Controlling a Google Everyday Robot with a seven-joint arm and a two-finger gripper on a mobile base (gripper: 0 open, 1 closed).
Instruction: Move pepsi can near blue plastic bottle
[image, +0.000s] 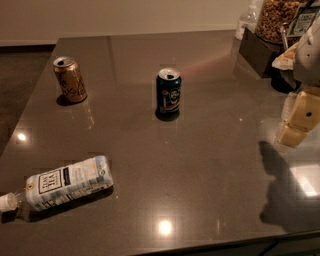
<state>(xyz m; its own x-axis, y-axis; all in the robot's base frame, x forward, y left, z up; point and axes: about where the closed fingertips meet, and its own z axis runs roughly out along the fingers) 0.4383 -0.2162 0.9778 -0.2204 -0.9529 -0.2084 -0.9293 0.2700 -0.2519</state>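
Dark grey and glossy, the tabletop (200, 175) carries three drinks, and we see ceiling lights mirrored in it as bright spots. The pepsi can (168, 93) stands upright and opened, near the middle of the surface and somewhat toward the far edge, its round logo facing us. The plastic bottle (67, 182) lies on its side close to the near left corner, label up, with its white cap (7, 201) pointing at the left edge. The two are well apart, with bare tabletop between them. A gold can (70, 80) stands upright toward the far left corner, apart from both, roughly level with the pepsi can.

The gripper (298, 120) hangs over the right edge of the tabletop, cream-coloured and partly cut off by the frame. It is fully open, and we make out nothing held in it. It is well apart from the pepsi can. Its shadow (280, 185) falls on the surface toward the near right corner. At the far right corner a jar (274, 17) of brownish snacks sits among dark containers.
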